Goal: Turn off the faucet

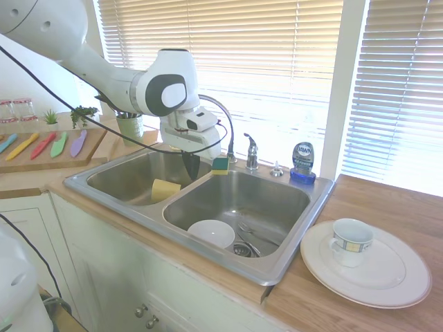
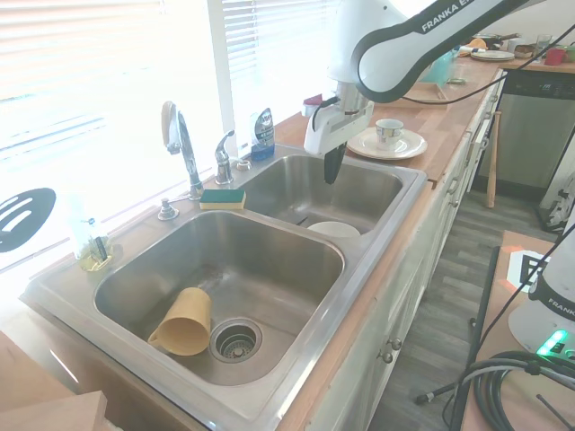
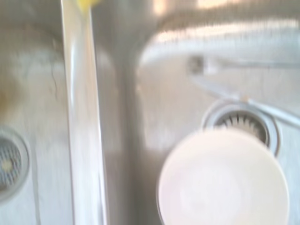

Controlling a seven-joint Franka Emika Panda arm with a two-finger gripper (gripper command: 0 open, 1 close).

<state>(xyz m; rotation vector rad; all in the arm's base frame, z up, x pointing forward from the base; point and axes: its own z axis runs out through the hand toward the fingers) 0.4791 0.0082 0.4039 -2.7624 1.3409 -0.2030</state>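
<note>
White arm bent at the wrist, fingers [image 2: 331,168] pressed together, pointing straight down, holding nothing.

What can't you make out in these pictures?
- Water flow: the faucet stands against a glaring window in both exterior views; no stream can be made out.
- Claw: a dark point in both exterior views, so open or shut is unclear.
- Utensils by the white bowl: blurred in the wrist view.

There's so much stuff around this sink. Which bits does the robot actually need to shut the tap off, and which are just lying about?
Needed:
faucet
lever handle
gripper

Just lying about:
sponge
blue dish-soap bottle
white bowl
yellow cup
mug on a plate
colored knives
</note>
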